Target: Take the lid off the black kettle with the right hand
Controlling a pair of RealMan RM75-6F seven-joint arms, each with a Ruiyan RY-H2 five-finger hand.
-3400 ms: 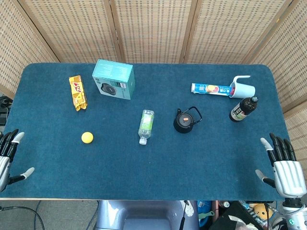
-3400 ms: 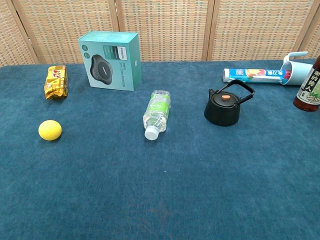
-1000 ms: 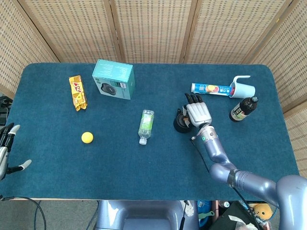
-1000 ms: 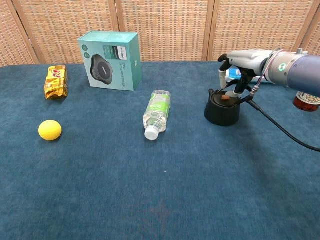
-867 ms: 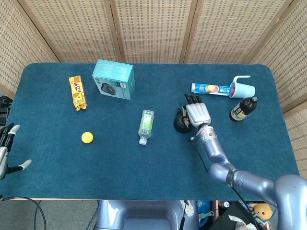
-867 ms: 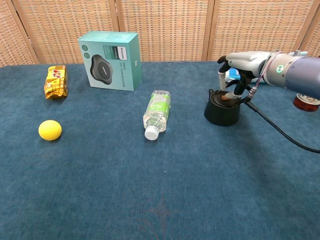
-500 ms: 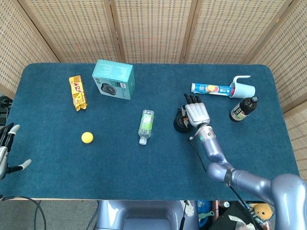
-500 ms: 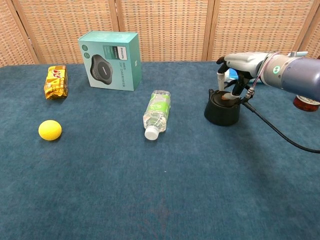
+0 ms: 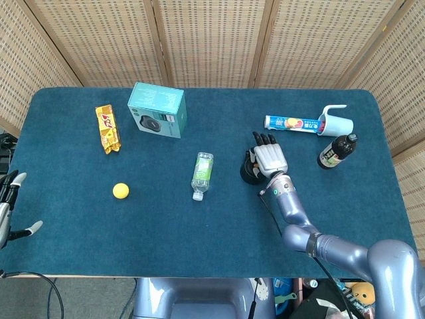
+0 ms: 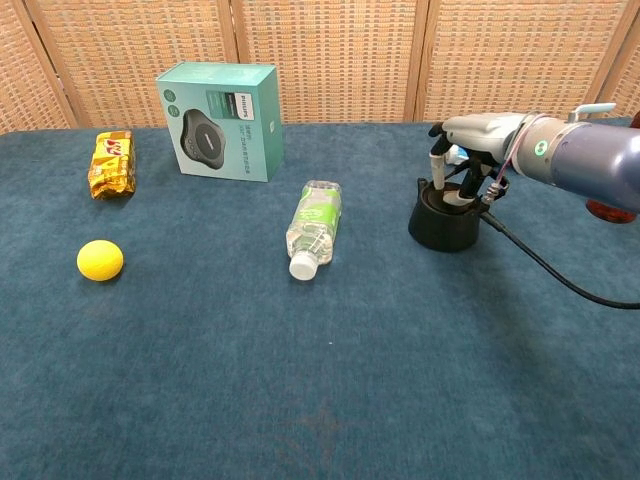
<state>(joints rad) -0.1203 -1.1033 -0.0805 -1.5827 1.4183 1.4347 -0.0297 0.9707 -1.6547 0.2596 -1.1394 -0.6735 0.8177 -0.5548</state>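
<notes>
The black kettle (image 10: 444, 222) stood upright on the blue worktop (image 10: 320, 380), right of centre, between the lying water bottle (image 10: 314, 226) and the dark sauce bottle (image 9: 337, 151), with its lid (image 10: 453, 196) seated on the body, as far as I could tell. The step in hand was, in my judgement, the grasp on the lid's knob: my right hand (image 10: 468, 150) was poised palm-down directly over the kettle, its fingers (image 10: 436, 168) curled downward about the top and reaching in by the handle. Whether they had actually pinched the knob I could not tell, since the hand hid it in both views. The next move, I judged, called for a firm pinch on the knob and then a straight upward lift, clear of the handle, so that the body would not tip or drag. The right forearm ran in from the right edge in the chest view, nearly level above the worktop. My left hand (image 9: 8, 206) lay at the worktop's near left edge, fingers spread, holding nothing.
</notes>
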